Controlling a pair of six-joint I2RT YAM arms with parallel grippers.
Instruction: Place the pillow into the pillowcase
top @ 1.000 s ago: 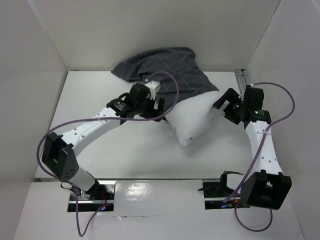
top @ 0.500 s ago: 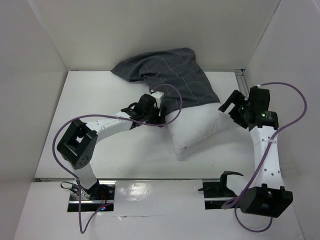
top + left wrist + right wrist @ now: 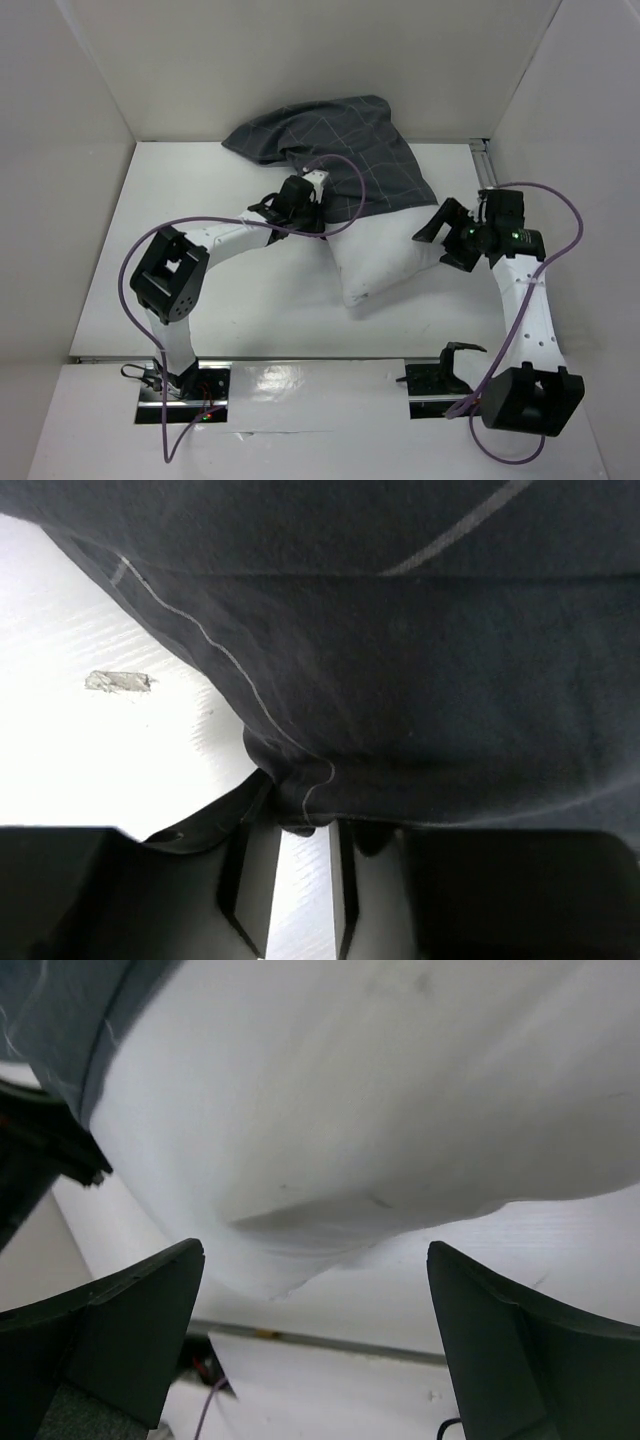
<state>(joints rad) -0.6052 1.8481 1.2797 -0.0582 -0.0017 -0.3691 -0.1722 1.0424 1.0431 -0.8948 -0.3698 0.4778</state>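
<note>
The left gripper stood narrow, pinching the bunched hem of the dark charcoal-grey, grid-lined fabric pillowcase. The right gripper gaped wide beside the plump white rectangular pillow, which lay on the white table with its far end inside the case. To my eye the sheathing was midway. The next move called for holding the hem up and pushing the pillow in. No writing showed.

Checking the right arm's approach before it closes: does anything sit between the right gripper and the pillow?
Nothing visible does. The right gripper is open, with the pillow's right edge directly ahead of its fingers. The right wrist view shows the table surface below that edge.
</note>
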